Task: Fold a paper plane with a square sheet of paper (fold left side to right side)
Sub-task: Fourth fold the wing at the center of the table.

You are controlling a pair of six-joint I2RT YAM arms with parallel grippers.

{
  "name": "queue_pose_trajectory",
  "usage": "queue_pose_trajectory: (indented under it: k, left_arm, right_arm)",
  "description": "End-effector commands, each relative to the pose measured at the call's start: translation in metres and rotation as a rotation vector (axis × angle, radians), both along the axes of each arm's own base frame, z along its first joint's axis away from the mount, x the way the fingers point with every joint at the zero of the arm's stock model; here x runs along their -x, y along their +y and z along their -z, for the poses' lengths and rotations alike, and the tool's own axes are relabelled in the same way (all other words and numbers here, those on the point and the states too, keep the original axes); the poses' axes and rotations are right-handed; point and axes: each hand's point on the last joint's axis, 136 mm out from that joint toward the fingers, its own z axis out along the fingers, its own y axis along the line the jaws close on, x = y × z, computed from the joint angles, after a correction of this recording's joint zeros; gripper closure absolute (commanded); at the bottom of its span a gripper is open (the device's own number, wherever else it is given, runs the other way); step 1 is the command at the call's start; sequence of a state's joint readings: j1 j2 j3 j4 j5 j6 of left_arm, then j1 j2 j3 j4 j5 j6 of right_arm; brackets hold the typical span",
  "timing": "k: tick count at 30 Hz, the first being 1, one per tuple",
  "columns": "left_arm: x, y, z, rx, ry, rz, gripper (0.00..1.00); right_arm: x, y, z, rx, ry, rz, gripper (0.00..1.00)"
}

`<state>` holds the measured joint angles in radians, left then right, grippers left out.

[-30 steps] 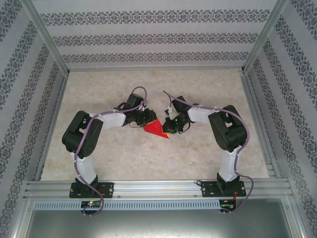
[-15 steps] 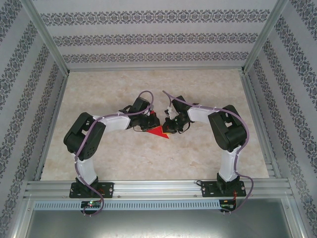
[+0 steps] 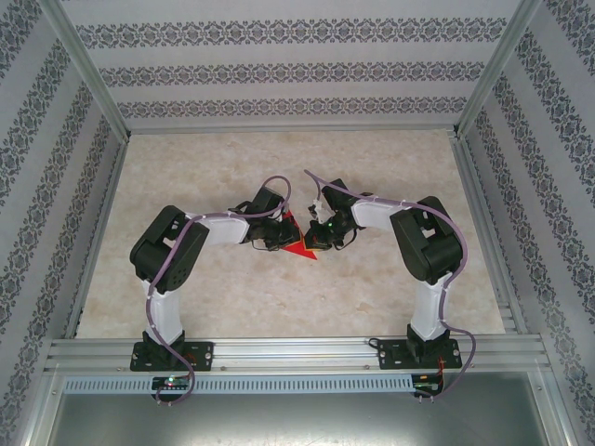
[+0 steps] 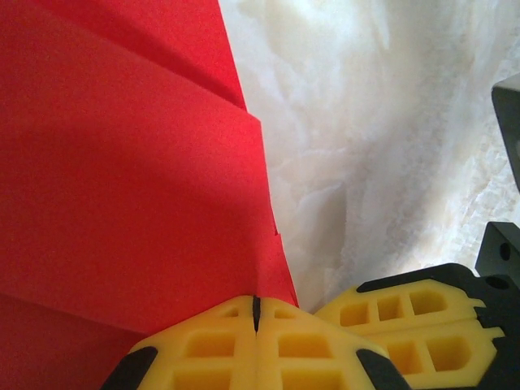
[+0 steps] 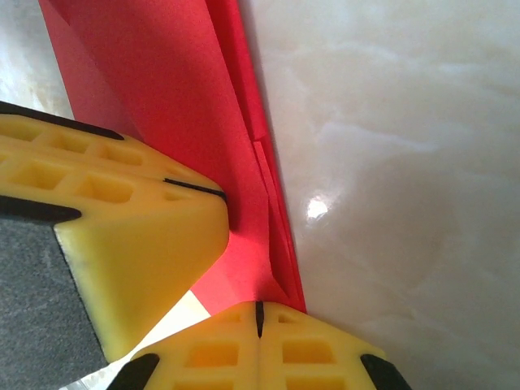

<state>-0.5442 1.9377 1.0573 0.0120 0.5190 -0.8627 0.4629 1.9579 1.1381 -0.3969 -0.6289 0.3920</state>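
A pale, marble-patterned table top [image 3: 279, 297] lies inside an aluminium frame [image 3: 297, 353]. Walls [image 3: 297, 65] papered white with grey ornamental bands close the back and both sides. Soft, even light leaves one small glint [image 5: 317, 209] on the surface.

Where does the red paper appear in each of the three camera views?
Top external: the red paper is a small triangle at the middle of the table.
Left wrist: the red paper covers the left half.
Right wrist: the red paper runs from top left to bottom centre.
Shared landmark: the pale marble table.
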Motion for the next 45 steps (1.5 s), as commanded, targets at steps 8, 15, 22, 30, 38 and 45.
queue_pose_trajectory:
  k: [8, 15, 22, 30, 38, 45]
  left_arm:
    - [0.002, 0.032, 0.031, -0.144, -0.023, -0.023, 0.95]
    - [-0.019, 0.058, 0.028, -0.162, -0.085, -0.038, 0.94]
    - [-0.042, 0.086, 0.023, -0.183, -0.134, -0.071, 0.93]
    - [-0.065, 0.121, 0.02, -0.208, -0.176, -0.113, 0.93]
    - [-0.085, 0.162, 0.026, -0.215, -0.163, -0.182, 0.93]
    - [-0.099, 0.189, 0.023, -0.198, -0.154, -0.237, 0.93]
  right_arm:
    - [0.027, -0.045, 0.045, 0.267, 0.092, -0.023, 1.0]
    - [0.031, -0.047, 0.048, 0.277, 0.107, -0.032, 1.0]
    - [0.034, -0.049, 0.049, 0.281, 0.119, -0.034, 1.0]
    - [0.036, -0.048, 0.048, 0.282, 0.123, -0.038, 1.0]
    - [0.038, -0.047, 0.047, 0.281, 0.126, -0.043, 1.0]
    - [0.038, -0.043, 0.044, 0.26, 0.116, -0.043, 1.0]
